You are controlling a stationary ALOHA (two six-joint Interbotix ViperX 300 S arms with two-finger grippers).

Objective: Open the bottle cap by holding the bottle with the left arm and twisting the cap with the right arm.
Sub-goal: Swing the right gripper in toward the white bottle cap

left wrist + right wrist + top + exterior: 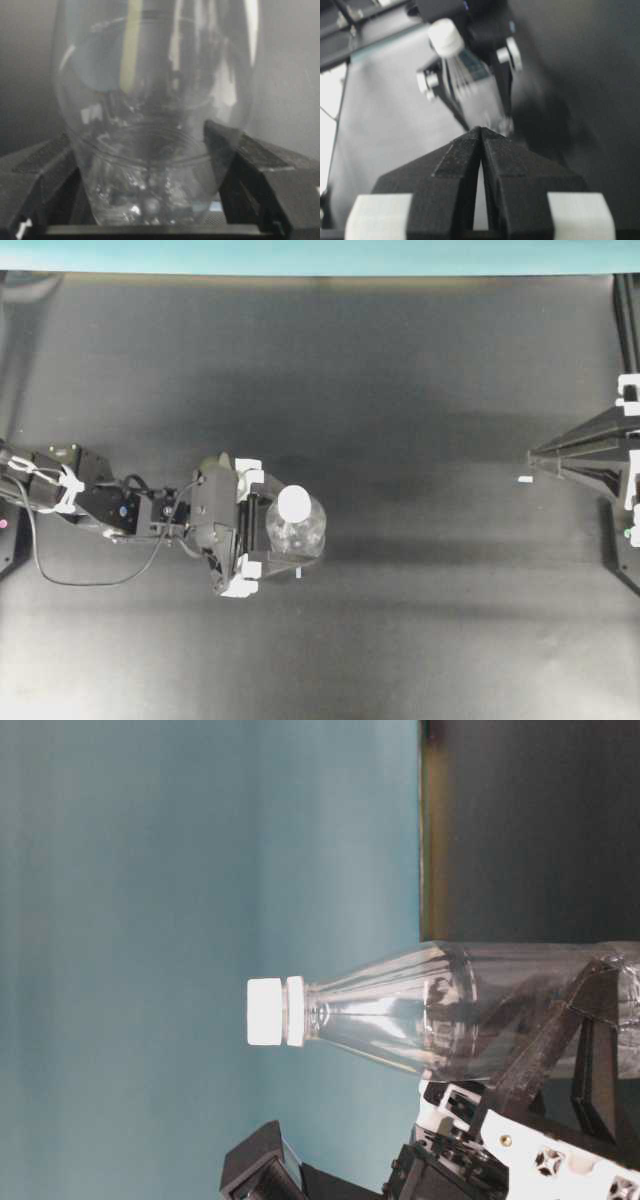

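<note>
Bottle, unlabelled, stands between the left hand's spread fingers; right hand pinched shut, empty.

Overhead straight down, sideways-rolled table-level close-up, two wrist views, all sharing the bottle

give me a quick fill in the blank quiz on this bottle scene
1. The bottle stands between the fingers of the ____ gripper.
2. The bottle cap is coloured ____.
3. The right gripper's fingers are ____, holding nothing.
4. The tiny white fleck lies nearest the ____ gripper.

Missing words: left; white; shut; right
</note>
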